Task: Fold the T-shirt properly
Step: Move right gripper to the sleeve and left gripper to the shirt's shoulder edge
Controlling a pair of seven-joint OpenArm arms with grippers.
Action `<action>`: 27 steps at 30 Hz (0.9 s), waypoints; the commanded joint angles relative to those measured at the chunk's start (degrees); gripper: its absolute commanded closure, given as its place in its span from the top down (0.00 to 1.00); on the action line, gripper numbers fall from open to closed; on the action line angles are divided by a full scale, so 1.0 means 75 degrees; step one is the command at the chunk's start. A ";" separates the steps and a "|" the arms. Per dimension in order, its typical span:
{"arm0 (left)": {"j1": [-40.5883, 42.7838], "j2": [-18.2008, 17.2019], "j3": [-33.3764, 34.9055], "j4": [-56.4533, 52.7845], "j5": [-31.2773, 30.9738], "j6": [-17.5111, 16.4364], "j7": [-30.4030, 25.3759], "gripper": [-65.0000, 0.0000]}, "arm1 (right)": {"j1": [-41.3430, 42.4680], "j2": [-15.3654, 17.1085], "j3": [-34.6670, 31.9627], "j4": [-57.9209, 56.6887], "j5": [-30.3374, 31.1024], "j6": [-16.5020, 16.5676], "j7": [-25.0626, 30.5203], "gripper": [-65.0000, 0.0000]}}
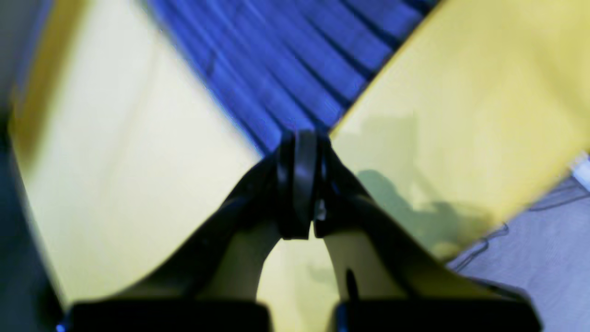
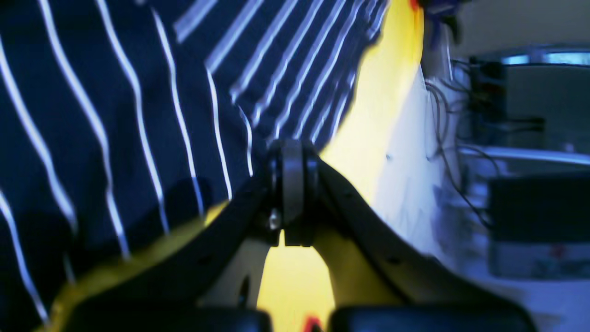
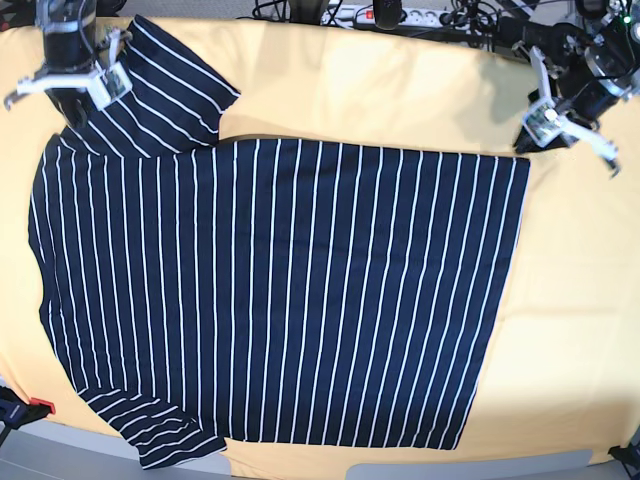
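Observation:
The dark navy T-shirt (image 3: pixel 280 290) with thin white stripes lies spread flat on the yellow table (image 3: pixel 400 90), collar end to the left and hem to the right. My left gripper (image 3: pixel 530 135) is at the hem's far corner. In the left wrist view it (image 1: pixel 297 138) is shut with the shirt's corner (image 1: pixel 286 60) ending right at its fingertips. My right gripper (image 3: pixel 78 105) is at the far shoulder, beside the upper sleeve. In the right wrist view it (image 2: pixel 292 147) is shut at the edge of the cloth (image 2: pixel 115 92), whose stripes converge on the tips.
A power strip and cables (image 3: pixel 390 15) run along the table's back edge. A red-and-black clamp (image 3: pixel 15 410) sits at the front left corner. Cables lie on the floor (image 1: pixel 507 230) beyond the table edge. Dark equipment (image 2: pixel 530 207) stands off the table.

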 commanded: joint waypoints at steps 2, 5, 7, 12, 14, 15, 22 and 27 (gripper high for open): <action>-0.0245 -0.0458 0.0073 -0.0522 -0.0035 -0.0271 -0.0440 0.00 | 0.0029 0.0064 0.0047 0.0114 0.0265 0.0102 0.0239 0.00; -0.0676 -0.1081 0.0446 -0.1428 -0.0026 -0.0702 -0.1099 0.37 | 0.0026 0.0064 0.0044 0.0114 0.0565 0.0408 0.0309 0.00; -0.1061 -0.1463 0.0842 -0.2005 0.0119 -0.0868 -0.1574 0.59 | 0.0026 0.0061 0.0044 0.0114 0.0600 0.0458 0.0309 0.00; -0.2226 -0.2241 0.2489 -0.3130 0.1314 -0.0860 -0.2157 0.63 | 0.0009 0.0017 0.0038 0.0114 0.0600 0.0452 0.0286 0.00; -0.2771 -0.2442 0.3264 -0.3453 0.1781 -0.0839 -0.2387 0.63 | 0.0009 0.0020 0.0032 0.0114 0.0597 0.0443 0.0286 0.00; -0.3057 -0.2509 0.3622 -0.3582 0.2025 -0.0752 -0.2480 0.63 | 0.0009 0.0020 0.0032 0.0114 0.0597 0.0428 0.0286 0.00; -0.4887 -0.2559 0.5753 -0.4223 0.2489 -0.0495 -0.2512 0.63 | 0.0006 0.0020 0.0032 0.0114 0.0600 0.0405 0.0251 0.00; -0.5998 -0.2521 0.7152 -0.4532 0.2809 -0.0015 -0.2503 0.62 | 0.0006 0.0020 0.0032 0.0114 0.0600 0.0408 0.0251 0.00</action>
